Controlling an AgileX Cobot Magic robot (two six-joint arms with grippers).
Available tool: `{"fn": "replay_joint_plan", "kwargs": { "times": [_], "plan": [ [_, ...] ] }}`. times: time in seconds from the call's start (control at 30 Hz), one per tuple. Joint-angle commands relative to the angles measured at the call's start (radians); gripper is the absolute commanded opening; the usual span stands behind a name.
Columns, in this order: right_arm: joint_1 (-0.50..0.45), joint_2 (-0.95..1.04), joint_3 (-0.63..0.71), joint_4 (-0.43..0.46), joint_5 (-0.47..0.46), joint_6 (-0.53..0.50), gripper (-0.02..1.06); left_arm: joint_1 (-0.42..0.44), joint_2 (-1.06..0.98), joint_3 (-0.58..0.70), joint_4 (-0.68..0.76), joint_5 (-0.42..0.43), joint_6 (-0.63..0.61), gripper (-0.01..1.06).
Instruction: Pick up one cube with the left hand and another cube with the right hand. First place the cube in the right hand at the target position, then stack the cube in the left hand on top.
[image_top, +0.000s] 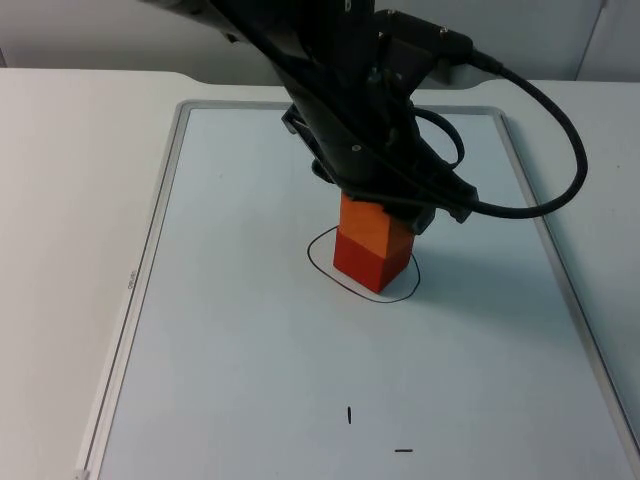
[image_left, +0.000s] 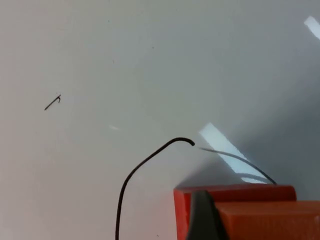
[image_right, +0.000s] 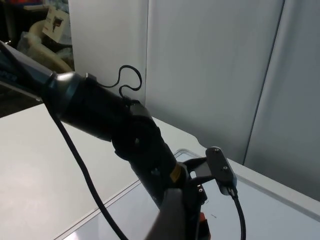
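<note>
**Letting go of the upper cube without upsetting the stack**

While the left pincer (image_top: 385, 205) is down over the stack, the step in hand looks like the last one: the orange cube (image_top: 375, 228) sits on the red cube (image_top: 368, 262), and both stand inside the black drawn outline (image_top: 322, 262) on the whiteboard (image_top: 250, 350) that lies on the bench (image_top: 70, 200). Judged from the top view, the two cubes line up fairly squarely, the upper one touching the lower along its whole underside as far as can be seen.

To finish well, the fingers should part evenly and only a little at first, so neither pad drags the upper cube sideways. After that the arm should rise straight up before moving off; a slanted retreat risks clipping the orange cube's edge and shoving it off the red one.

As for the left pincer's state, its fingers are at the upper cube's sides, and in the left wrist view a black fingertip (image_left: 200, 220) stands against the orange cube (image_left: 270, 220) with the red cube (image_left: 235, 192) just behind it. Whether the fingers are pinching the cube or have already eased off it, I cannot tell.

The right pincer (image_right: 172, 222) waits raised, looking across at the left arm (image_right: 110, 125); its finger spread cannot be made out.
</note>
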Motion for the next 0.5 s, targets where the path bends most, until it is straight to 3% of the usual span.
{"fn": "replay_joint_plan", "kwargs": {
  "times": [0.0,0.47],
  "plan": [
    [-0.001,-0.003,0.002,0.002,-0.013,0.000,0.75,-0.005,0.002,-0.006,-0.006,-0.007,0.002,0.19],
    [-0.001,-0.003,0.002,0.002,-0.015,0.000,0.75,-0.005,0.004,-0.006,-0.006,-0.033,0.002,0.19]
  ]
}}
